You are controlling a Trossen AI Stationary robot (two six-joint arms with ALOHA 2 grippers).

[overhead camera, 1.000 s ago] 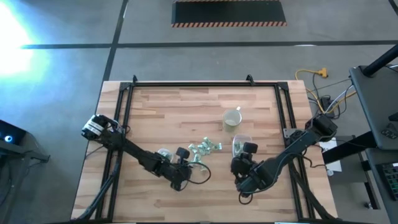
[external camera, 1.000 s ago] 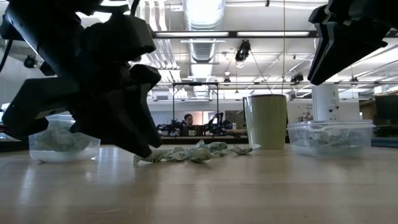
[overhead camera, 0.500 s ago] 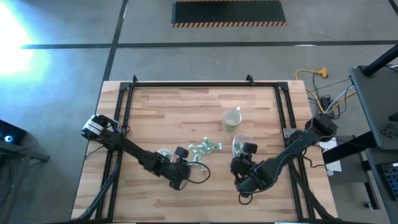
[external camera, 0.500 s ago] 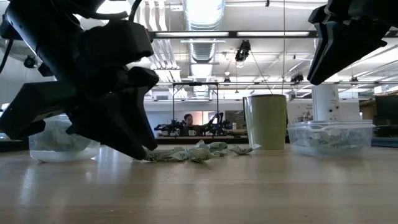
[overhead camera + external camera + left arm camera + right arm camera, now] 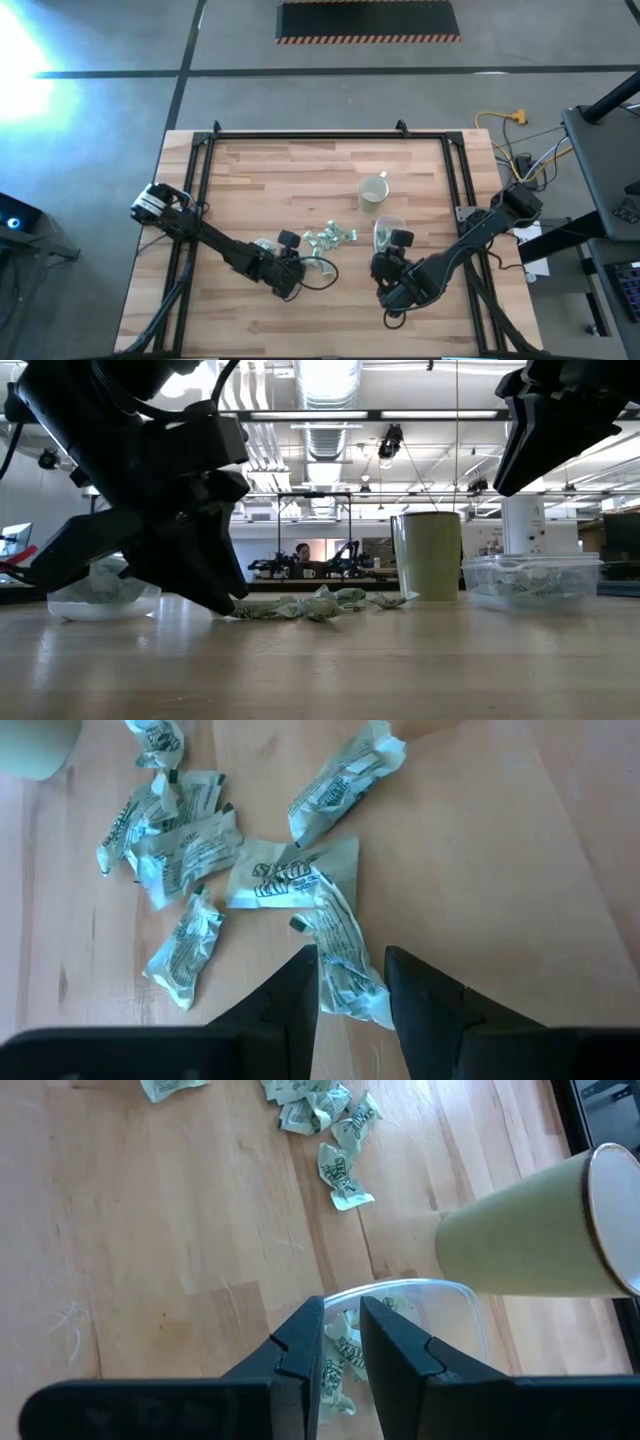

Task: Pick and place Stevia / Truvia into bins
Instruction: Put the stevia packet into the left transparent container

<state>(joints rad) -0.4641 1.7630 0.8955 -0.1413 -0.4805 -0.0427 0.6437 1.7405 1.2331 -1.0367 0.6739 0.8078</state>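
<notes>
Several crumpled green-and-white Stevia packets (image 5: 330, 237) lie loose on the wood table. My left gripper (image 5: 350, 990) is open and slants down onto the pile's near edge (image 5: 228, 603). One finger stands on each side of one packet (image 5: 345, 960), which lies flat on the table. My right gripper (image 5: 340, 1335) hangs well above the rounded-rectangular bin (image 5: 530, 578), its fingers a narrow gap apart. That bin (image 5: 420, 1295) holds several packets. The round bin (image 5: 263, 246) beside my left arm also holds some. My left gripper has its two fingers (image 5: 300, 995) close against the long sides of the packet (image 5: 350, 985), coming slanting down from the table's near left and lying along it. Whether they touch it I cannot tell. The packet lies on the table.
A pale green mug (image 5: 373, 189) stands just beyond the rectangular bin, toward the far edge. Black rails (image 5: 300, 137) frame the table's far, left and right sides. Bare wood lies toward the near edge (image 5: 330, 320) and the far left.
My left gripper has shifted and turned a little, and its fingertips have stayed low over the table at the near edge of the packet pile. The packets and both bins lie as before.
</notes>
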